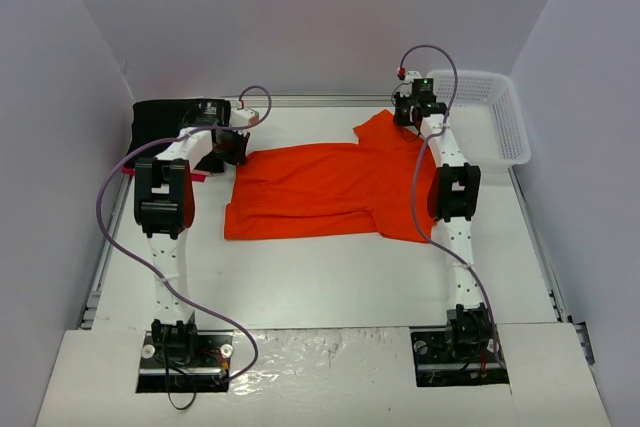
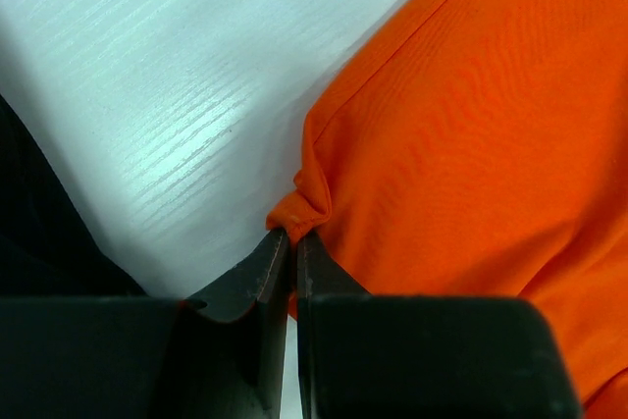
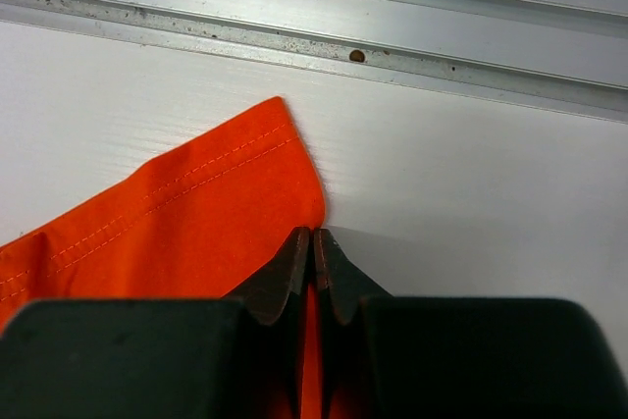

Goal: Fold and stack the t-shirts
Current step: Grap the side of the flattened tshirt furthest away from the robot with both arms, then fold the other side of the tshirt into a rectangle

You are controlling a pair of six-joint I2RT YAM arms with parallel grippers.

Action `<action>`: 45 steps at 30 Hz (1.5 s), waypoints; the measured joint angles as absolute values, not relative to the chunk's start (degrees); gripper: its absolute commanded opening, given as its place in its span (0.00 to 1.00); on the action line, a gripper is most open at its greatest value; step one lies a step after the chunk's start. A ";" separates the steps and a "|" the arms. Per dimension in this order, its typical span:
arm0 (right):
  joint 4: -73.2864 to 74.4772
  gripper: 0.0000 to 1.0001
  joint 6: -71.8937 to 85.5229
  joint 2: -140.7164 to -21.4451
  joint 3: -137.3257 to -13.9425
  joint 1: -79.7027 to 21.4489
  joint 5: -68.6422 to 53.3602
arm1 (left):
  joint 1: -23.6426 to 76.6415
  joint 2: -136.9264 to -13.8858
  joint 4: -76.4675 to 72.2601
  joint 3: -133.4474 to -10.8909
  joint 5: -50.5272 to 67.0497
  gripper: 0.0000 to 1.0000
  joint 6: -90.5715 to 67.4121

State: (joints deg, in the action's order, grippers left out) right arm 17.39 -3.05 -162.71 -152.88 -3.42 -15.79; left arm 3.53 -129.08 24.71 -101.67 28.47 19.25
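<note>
Overhead looks down; both wrist views (close-up) share the orange t-shirt (image 2: 471, 144).

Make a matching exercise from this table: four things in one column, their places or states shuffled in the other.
1. orange t-shirt
2. black t-shirt
3. white basket
4. right gripper

A. far right corner of the table
B. shut on a hemmed corner of orange cloth
C. spread across the middle of the table
D. far left corner of the table

Pairs: 1-C, 2-D, 3-A, 4-B

Left arm (image 1: 160, 202), right arm (image 1: 455, 192): white links, black joint housings. Purple cables (image 1: 100, 205) loop along both. Green LED (image 1: 427, 82) on right wrist. Left gripper (image 2: 292, 237), right gripper (image 3: 312, 235): matte black blocks, tapered fingers.
</note>
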 measured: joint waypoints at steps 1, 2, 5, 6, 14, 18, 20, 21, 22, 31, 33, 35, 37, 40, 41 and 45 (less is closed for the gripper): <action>17.39 0.00 -3.05 -162.71 -152.88 -3.46 -15.66 | 3.53 -129.08 24.75 -101.67 28.49 0.02 19.25; 17.39 0.00 -3.05 -162.71 -152.88 -3.49 -15.46 | 3.53 -129.08 24.82 -101.69 28.56 0.02 19.22; 17.41 0.00 -3.05 -162.71 -152.88 -3.49 -15.40 | 3.53 -129.08 25.69 -102.02 28.67 0.02 19.03; 17.41 0.00 -3.05 -162.71 -152.88 -3.49 -15.38 | 3.55 -129.08 26.30 -102.24 28.67 0.02 18.98; 19.42 0.00 -3.51 -160.00 -149.77 -3.77 -14.81 | 3.55 -129.05 31.83 -105.49 28.64 0.02 18.50; 22.52 0.00 -4.08 -156.51 -146.41 -3.81 -14.83 | 3.57 -128.09 32.77 -106.37 28.64 0.02 18.22; 23.49 0.00 -4.43 -154.19 -145.21 -3.79 -14.83 | 3.57 -127.20 33.41 -106.37 28.64 0.02 18.13; 23.64 0.00 -4.56 -152.81 -144.38 -3.79 -14.85 | 3.60 -126.63 33.65 -106.37 28.69 0.02 18.09; 23.86 0.00 -4.60 -151.35 -143.57 -3.79 -14.87 | 3.57 -126.13 33.87 -106.37 28.69 0.02 17.98; 23.35 0.00 -4.99 -136.51 -131.72 -2.31 -16.29 | 3.44 -118.19 34.22 -102.24 31.00 0.02 17.28; 23.40 0.00 -5.19 -134.15 -128.27 -1.78 -16.75 | 3.36 -116.84 34.37 -101.73 31.81 0.02 17.32; 23.62 0.00 -5.56 -132.05 -124.57 -1.48 -17.06 | 3.16 -115.09 34.44 -100.38 32.38 0.02 17.47; 23.66 0.00 -5.96 -130.26 -121.03 -1.32 -17.17 | 2.81 -113.10 34.59 -98.43 32.95 0.02 17.82; 24.45 0.00 -6.55 -127.55 -116.11 -0.97 -17.26 | 2.04 -110.34 34.59 -95.22 33.58 0.02 18.46; 24.32 0.00 -6.79 -126.45 -114.30 -0.93 -17.23 | 1.72 -109.54 34.63 -94.17 33.76 0.02 18.79; 24.80 0.00 -7.73 -121.91 -108.66 -0.78 -17.08 | 0.82 -107.26 34.57 -91.20 34.41 0.02 19.49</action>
